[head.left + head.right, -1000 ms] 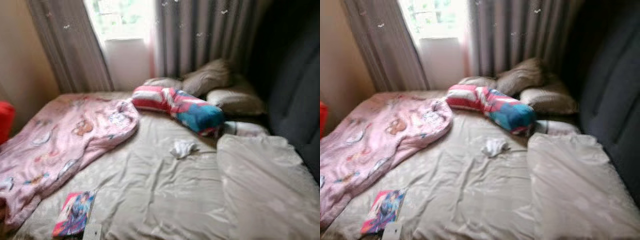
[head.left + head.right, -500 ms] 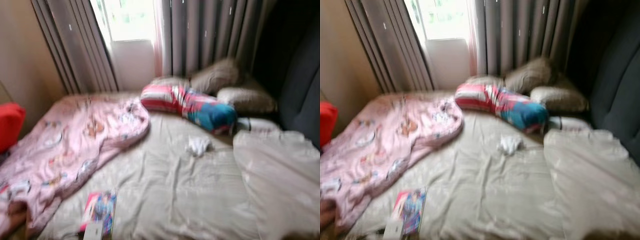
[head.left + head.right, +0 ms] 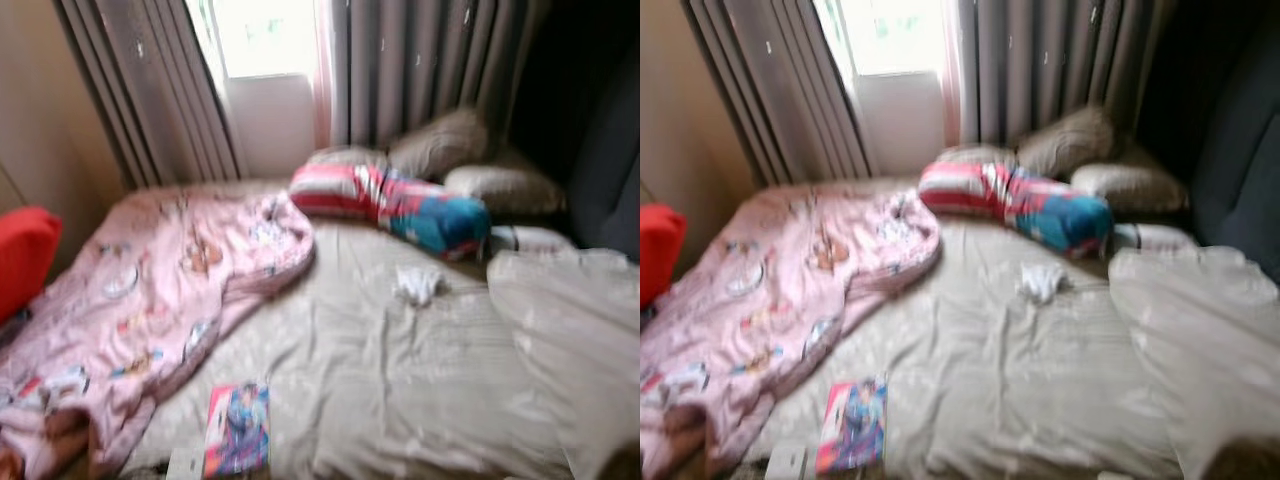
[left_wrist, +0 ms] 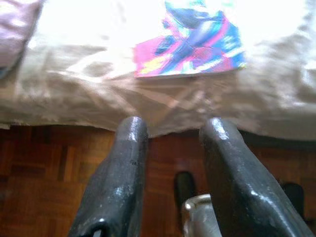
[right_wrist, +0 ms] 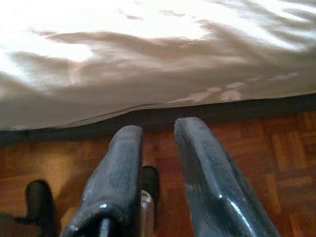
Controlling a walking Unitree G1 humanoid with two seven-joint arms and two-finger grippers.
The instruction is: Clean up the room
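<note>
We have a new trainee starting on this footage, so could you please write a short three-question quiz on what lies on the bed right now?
1. True or false: the pink blanket covers the bed's left side.
2. Which lies nearest the bed's front edge? A) crumpled white cloth B) colourful book C) striped bolster
3. Fill in: the left gripper hangs over the wooden ____, in front of the bed edge.

Key: 1 true; 2 B; 3 floor.

Bed [image 3: 400, 380] (blanket [image 3: 150, 280], book [image 3: 238, 442], pillows [image 3: 430, 205])
</note>
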